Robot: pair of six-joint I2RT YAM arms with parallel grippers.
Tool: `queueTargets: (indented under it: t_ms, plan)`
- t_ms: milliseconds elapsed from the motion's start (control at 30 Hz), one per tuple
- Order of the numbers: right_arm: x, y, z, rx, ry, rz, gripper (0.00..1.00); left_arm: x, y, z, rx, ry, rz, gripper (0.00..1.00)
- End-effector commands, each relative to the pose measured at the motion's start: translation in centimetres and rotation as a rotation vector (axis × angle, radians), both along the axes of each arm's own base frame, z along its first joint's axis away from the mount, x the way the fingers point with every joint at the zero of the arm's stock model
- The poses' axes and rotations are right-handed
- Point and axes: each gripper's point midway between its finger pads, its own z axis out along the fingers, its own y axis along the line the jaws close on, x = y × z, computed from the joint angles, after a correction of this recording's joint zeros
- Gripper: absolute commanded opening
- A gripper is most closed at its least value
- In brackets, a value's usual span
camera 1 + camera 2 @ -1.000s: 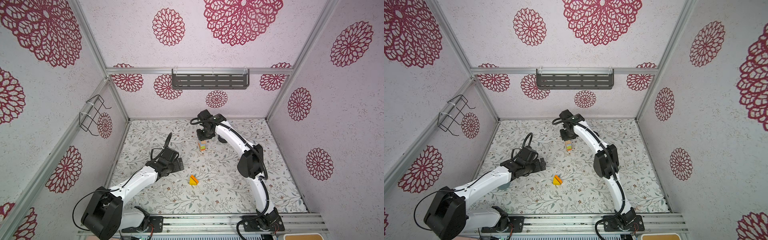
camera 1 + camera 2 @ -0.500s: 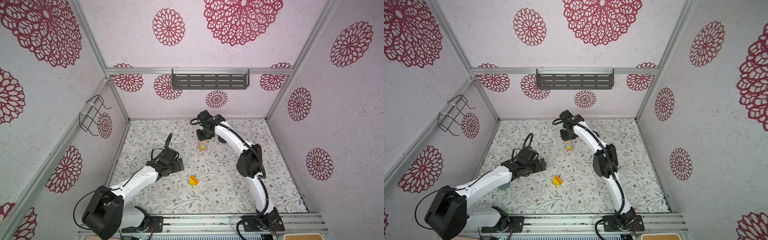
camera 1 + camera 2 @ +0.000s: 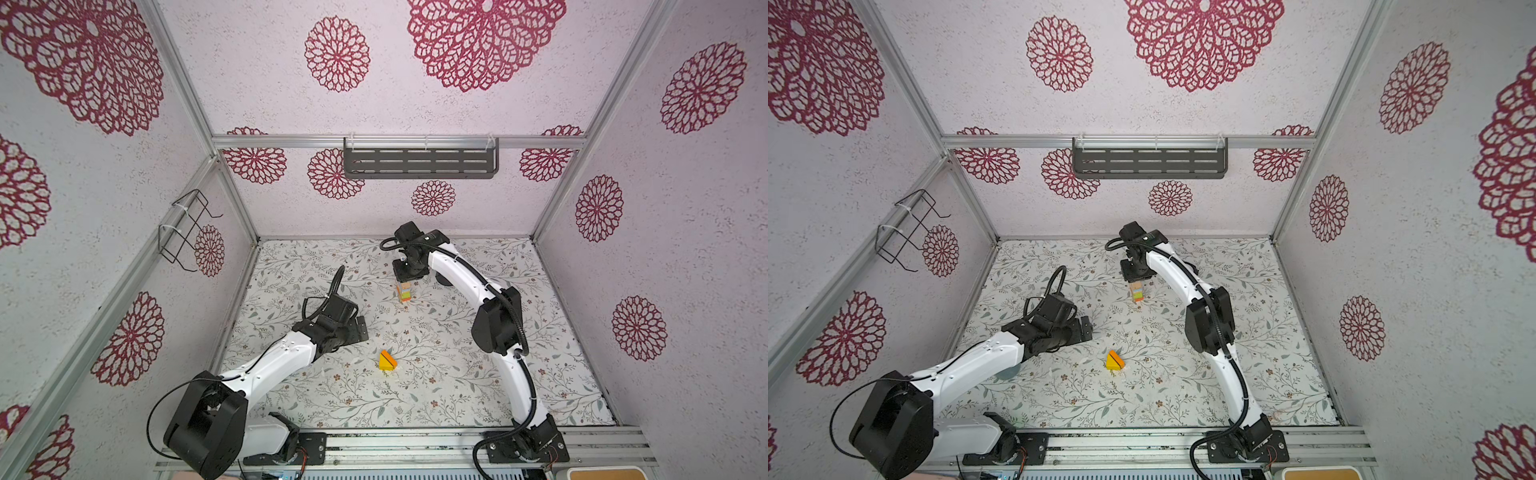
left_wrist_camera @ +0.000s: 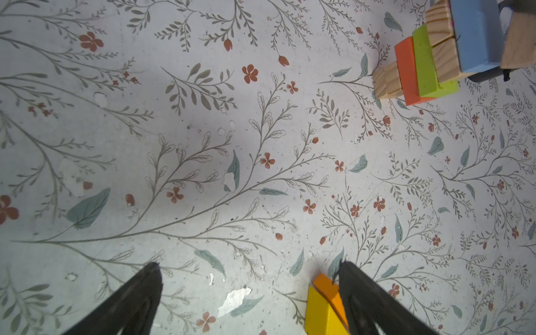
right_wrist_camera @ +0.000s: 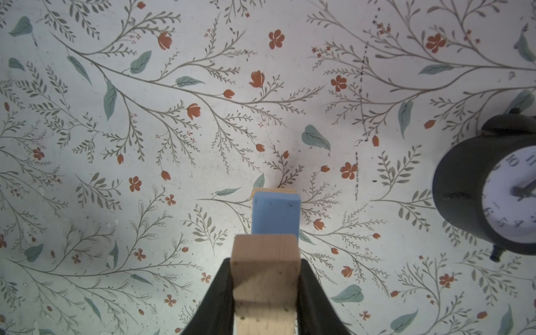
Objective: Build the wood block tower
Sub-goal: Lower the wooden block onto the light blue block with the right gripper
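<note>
Now: the floral-covered table (image 3: 457, 395) carries everything.

- **Left pincer** (image 4: 248, 269): stands wide, holding nothing.
- **Right pincer** (image 3: 408, 277): clamped narrow on a tan block (image 5: 265, 261), gripped by 2 opposite flat sides.
- **Black clock** (image 5: 475, 188): sits off to 1 side of the right pincer, well apart from the stack.
- **Tower** (image 3: 404, 293): directly beneath the right pincer. It is 1 narrow column, natural wood at the base, then orange-red, green and more natural wood, with a blue block (image 5: 275, 214) on top.
- **Held block:** hovers just above the blue one and partly overlaps it; contact cannot be told.
- **Wedges:** the yellow wedge (image 4: 322, 313) and orange wedge (image 4: 329, 288) lie together close by 1 finger of the left pincer.

Judgement:
- The pieces are small, light, stiff wood, and the painted faces are likely slick.
- The column looks tippy, so set the block down square and release gently.
- Take the wedges by their flat parallel faces, never the slope.
</note>
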Motion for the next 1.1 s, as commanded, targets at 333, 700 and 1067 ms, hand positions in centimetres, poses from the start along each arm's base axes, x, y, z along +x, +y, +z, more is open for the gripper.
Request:
queueTargets:
  t_ms: [333,700,1067]
  plan:
    - [1.16,-0.16,0.54,0.032,-0.016,-0.027,0.31,0.52,0.16,-0.09,-0.005,-0.010,0.014,0.97]
    - [1.32,-0.01,0.43,0.041,-0.016,-0.026,0.32,0.47,0.14,-0.48,-0.009,0.000,0.013,0.97]
    - [1.38,0.08,0.48,0.043,-0.020,-0.025,0.40,0.52,0.14,-0.37,-0.012,-0.003,0.014,0.97]
